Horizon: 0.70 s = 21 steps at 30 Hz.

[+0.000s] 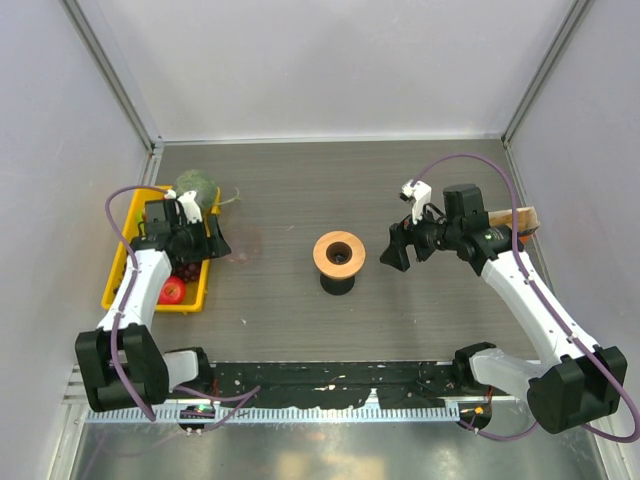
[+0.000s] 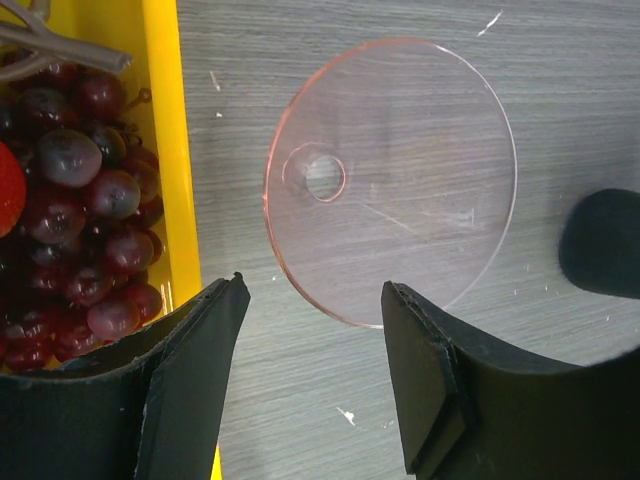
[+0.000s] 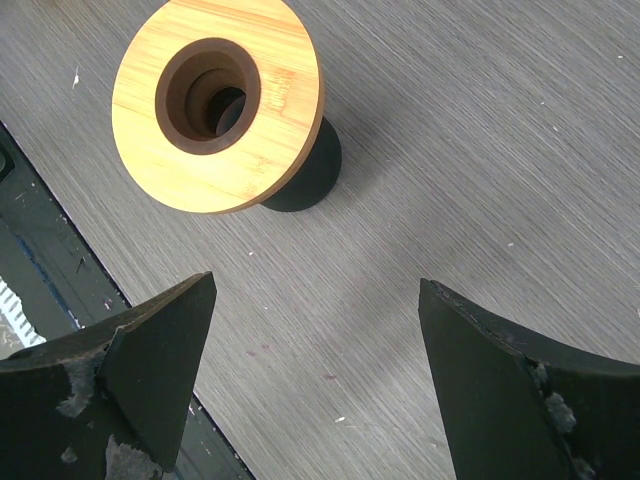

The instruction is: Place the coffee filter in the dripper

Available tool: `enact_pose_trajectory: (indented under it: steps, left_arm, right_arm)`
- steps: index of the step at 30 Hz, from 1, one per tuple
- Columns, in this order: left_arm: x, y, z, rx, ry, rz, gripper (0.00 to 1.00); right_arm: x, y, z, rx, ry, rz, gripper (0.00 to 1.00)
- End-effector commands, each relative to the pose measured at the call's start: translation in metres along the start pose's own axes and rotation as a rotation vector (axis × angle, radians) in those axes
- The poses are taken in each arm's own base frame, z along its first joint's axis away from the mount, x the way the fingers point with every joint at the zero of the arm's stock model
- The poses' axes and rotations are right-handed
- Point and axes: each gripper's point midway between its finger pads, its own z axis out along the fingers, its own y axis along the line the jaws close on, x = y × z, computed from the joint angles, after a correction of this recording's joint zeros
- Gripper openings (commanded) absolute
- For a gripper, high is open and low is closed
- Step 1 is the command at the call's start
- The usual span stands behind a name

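The dripper (image 1: 339,254), a round orange-brown funnel with a dark centre hole, stands on a black base in the middle of the table. It also shows at the top left of the right wrist view (image 3: 270,100). My right gripper (image 1: 393,252) is open and empty, just right of the dripper, over bare table (image 3: 315,285). My left gripper (image 1: 213,243) is open and empty beside the yellow basket (image 2: 315,285). A tan-brown piece (image 1: 523,217) behind the right arm may be the coffee filter; it is mostly hidden.
A yellow basket (image 1: 113,275) at the left holds dark grapes (image 2: 80,200) and a red fruit (image 1: 172,291), with a green round vegetable (image 1: 195,187) behind it. A clear pinkish disc with a small hole (image 2: 400,180) lies on the table ahead of the left fingers.
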Motion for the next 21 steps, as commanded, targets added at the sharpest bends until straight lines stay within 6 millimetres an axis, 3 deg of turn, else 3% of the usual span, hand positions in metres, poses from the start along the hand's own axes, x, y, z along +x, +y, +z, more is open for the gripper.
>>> enact_pose_trajectory:
  steps: [1,11,15,19,21]
  left_arm:
    - [-0.023,0.005,0.009,-0.011,-0.072,-0.021,0.64]
    - [-0.027,0.002,0.034,0.029,-0.016,-0.150,0.51]
    - [-0.029,-0.001,0.036,0.044,-0.012,-0.168,0.28]
    - [-0.034,-0.014,0.025,0.086,-0.030,-0.174,0.01]
    - [-0.036,-0.026,0.014,0.108,-0.030,-0.164,0.00]
  right_arm:
    - [-0.017,0.000,-0.003,0.006,-0.056,-0.023,0.89]
    - [-0.026,0.005,-0.008,0.000,-0.095,-0.033,0.89]
    - [-0.038,0.003,-0.019,0.048,-0.159,-0.075,0.91]
    - [-0.053,-0.003,-0.035,0.137,-0.235,-0.107,0.96]
    - [-0.063,-0.003,-0.045,0.167,-0.272,-0.119,0.96]
